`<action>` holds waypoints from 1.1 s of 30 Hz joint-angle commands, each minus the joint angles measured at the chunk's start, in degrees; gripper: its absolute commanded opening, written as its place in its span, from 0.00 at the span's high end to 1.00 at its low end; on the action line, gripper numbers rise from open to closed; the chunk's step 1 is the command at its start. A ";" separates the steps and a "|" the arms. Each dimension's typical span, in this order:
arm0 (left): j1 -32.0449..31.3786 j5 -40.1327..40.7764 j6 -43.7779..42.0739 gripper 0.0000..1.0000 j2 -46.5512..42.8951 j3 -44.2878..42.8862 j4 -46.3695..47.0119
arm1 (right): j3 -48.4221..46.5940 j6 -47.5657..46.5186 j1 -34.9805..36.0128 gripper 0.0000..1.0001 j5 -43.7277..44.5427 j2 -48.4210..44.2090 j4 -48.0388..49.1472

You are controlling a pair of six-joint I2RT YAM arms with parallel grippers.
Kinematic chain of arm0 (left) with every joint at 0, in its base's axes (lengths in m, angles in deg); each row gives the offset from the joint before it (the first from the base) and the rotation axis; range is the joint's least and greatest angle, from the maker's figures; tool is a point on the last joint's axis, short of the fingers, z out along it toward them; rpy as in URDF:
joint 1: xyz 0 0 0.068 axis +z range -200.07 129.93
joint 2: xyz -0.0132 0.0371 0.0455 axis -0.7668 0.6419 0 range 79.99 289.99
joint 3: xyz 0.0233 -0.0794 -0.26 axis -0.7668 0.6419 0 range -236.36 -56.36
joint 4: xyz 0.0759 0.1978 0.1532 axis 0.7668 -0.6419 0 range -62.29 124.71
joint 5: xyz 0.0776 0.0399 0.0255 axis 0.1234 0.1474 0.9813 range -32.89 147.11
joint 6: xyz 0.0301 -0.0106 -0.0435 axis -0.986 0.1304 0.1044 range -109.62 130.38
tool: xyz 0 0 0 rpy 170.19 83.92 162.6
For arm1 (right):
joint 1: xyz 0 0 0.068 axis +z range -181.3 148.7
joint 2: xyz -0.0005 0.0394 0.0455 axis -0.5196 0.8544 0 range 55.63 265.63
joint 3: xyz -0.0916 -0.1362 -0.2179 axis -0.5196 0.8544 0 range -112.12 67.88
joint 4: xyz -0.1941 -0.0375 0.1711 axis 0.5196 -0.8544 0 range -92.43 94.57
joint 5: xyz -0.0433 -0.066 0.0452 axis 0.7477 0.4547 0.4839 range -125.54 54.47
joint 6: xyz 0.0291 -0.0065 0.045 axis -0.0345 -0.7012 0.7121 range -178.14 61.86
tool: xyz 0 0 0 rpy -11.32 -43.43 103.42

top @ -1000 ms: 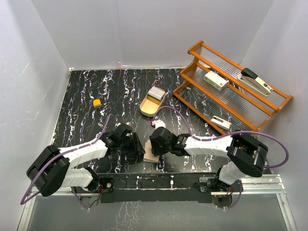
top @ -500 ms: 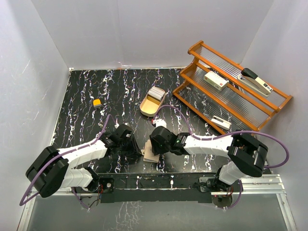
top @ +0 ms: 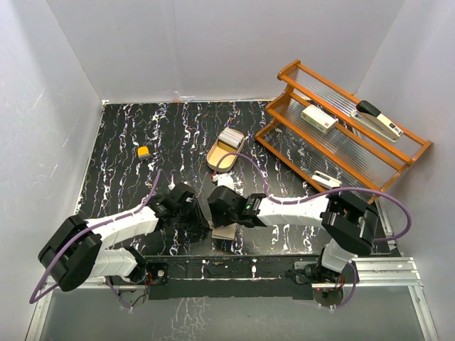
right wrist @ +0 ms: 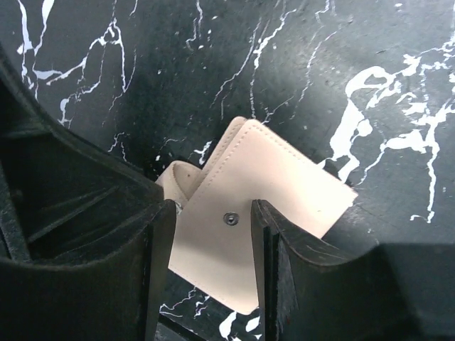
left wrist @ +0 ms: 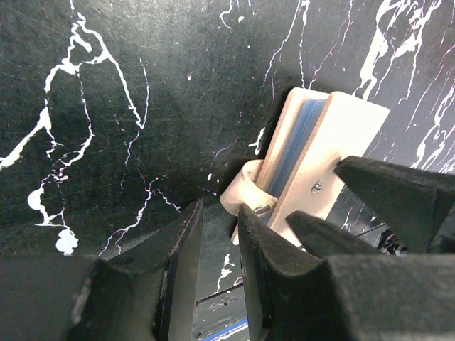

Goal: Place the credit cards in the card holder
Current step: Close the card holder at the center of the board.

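Note:
The tan card holder (top: 225, 232) lies folded shut on the black marbled table near its front edge, between my two grippers. In the right wrist view its snap faces up, and my right gripper (right wrist: 211, 217) hangs open just above the card holder (right wrist: 284, 177), one finger on each side of the snap. From the left, my left gripper (left wrist: 220, 209) sits with a narrow gap between its jaws and table and a bit of the card holder showing in it. Its fingertips (left wrist: 249, 217) are beside the holder's looped tab (left wrist: 243, 193). A blue layer shows between the holder's flaps. Pale credit cards (top: 229, 136) rest in the gold tray (top: 217, 160).
A wooden tiered rack (top: 341, 142) stands at the right rear, carrying a white box with a red mark (top: 318, 118), a stapler (top: 379, 121) and a small white item (top: 327, 181). A small yellow object (top: 143, 151) lies at the left. White walls enclose the table.
My right gripper has shifted left over the card holder and widened its jaws. The left gripper's jaws narrowed and then held still beside the tab.

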 commanded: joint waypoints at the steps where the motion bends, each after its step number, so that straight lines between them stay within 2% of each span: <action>1: 1.07 2.08 0.57 0.73 0.72 1.09 -2.22 | -3.47 1.22 1.75 0.55 4.08 1.69 -2.52; 8: 2.84 1.66 1.48 0.73 0.25 2.80 -3.24 | -3.32 2.02 2.06 0.62 5.93 3.80 -4.51; 16: 3.95 1.45 1.33 0.73 -1.55 3.33 -4.54 | -4.09 1.57 2.15 0.60 6.11 5.60 -3.84; 20: 5.25 0.94 1.09 0.73 -5.26 3.91 -6.51 | -4.78 1.25 2.15 0.58 6.30 6.82 -3.21; 25: 5.59 -3.74 1.55 0.69 -10.44 6.52 -3.39 | -4.86 1.07 2.16 0.58 5.42 7.07 -2.73; 33: 5.41 -11.26 -1.10 0.69 -2.42 6.79 2.82 | -1.91 2.13 2.15 0.61 5.43 5.45 -1.76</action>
